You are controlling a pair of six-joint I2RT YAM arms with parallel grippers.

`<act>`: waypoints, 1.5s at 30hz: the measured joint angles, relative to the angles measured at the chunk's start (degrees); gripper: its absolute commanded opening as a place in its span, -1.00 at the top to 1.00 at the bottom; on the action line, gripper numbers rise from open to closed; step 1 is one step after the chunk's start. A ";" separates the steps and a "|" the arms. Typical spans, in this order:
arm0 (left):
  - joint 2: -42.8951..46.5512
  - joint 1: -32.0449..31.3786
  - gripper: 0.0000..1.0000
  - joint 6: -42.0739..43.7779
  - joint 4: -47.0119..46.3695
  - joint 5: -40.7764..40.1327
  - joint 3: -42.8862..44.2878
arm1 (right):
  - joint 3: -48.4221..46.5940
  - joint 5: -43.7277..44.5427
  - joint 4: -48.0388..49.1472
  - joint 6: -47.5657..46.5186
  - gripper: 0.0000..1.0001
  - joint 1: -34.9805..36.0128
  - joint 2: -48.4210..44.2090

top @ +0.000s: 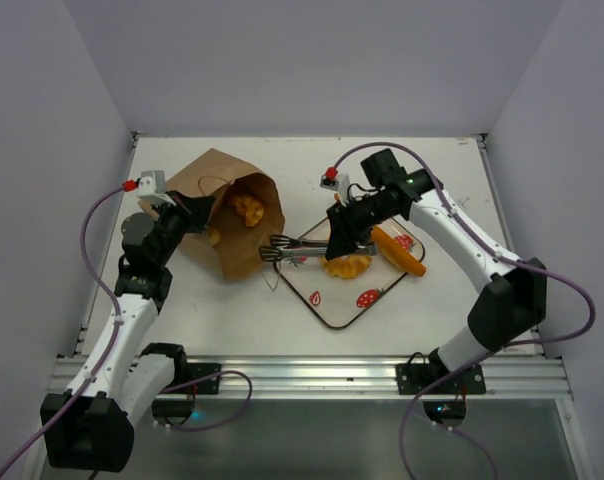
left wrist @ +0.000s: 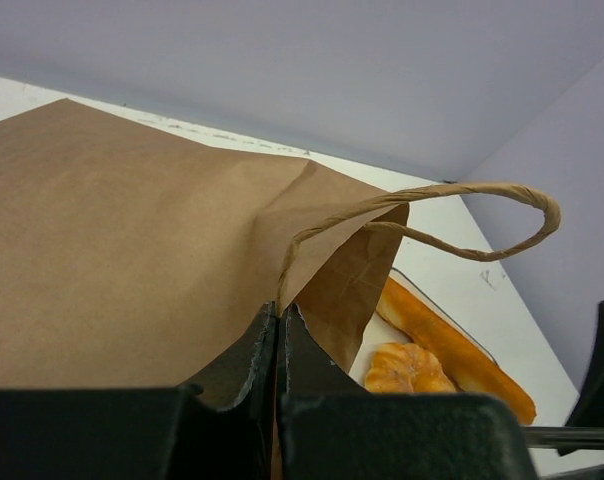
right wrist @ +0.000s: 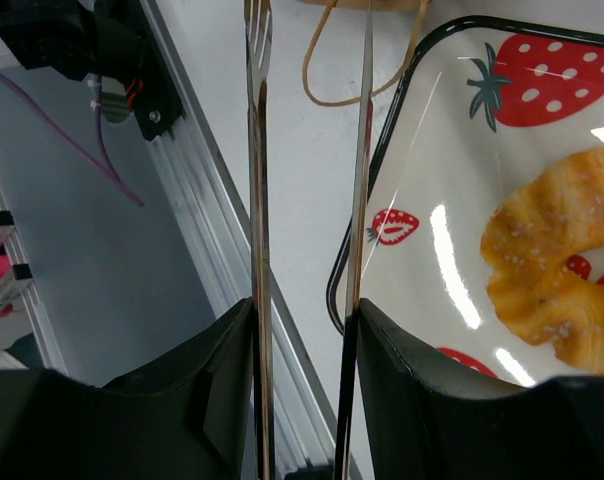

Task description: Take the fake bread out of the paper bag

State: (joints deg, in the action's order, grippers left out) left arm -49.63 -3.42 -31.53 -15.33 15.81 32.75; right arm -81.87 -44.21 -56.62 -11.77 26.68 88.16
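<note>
The brown paper bag (top: 207,175) lies on its side at the back left, its mouth facing right. Two golden bread pieces show inside the mouth. My left gripper (top: 187,215) is shut on the bag's rim (left wrist: 132,250), and a twisted handle (left wrist: 482,190) loops up beside it. My right gripper (top: 337,232) holds metal tongs (top: 302,243), whose tips sit apart just outside the bag mouth with nothing between them. A long baguette (top: 400,250) and a round braided piece (top: 347,265) lie on the strawberry tray (top: 332,295).
The tray (right wrist: 422,200) sits right of the bag, under my right gripper (right wrist: 304,310). A loose bag handle (right wrist: 327,80) lies on the table between bag and tray. The table's metal front rail (top: 302,375) runs along the near edge. White walls close in the back and sides.
</note>
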 measured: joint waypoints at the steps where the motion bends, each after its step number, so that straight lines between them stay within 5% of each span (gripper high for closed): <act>1: -0.07 0.00 1.00 -0.94 -0.17 0.00 0.00 | -1.03 0.35 0.63 1.16 0.09 0.90 1.81; 19: -3.63 0.02 1.00 -20.46 -12.85 -4.17 -5.16 | -9.27 13.51 11.58 20.41 0.09 4.81 13.57; 45: -13.46 0.02 1.00 -24.26 -23.63 -7.87 -5.22 | -20.24 18.69 17.18 29.40 0.09 1.86 26.21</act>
State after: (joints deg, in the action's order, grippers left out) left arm -63.09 -3.40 -55.79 -38.96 7.94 27.53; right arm -102.10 -25.52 -39.44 17.63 28.53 114.37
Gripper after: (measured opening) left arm 0.014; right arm 0.461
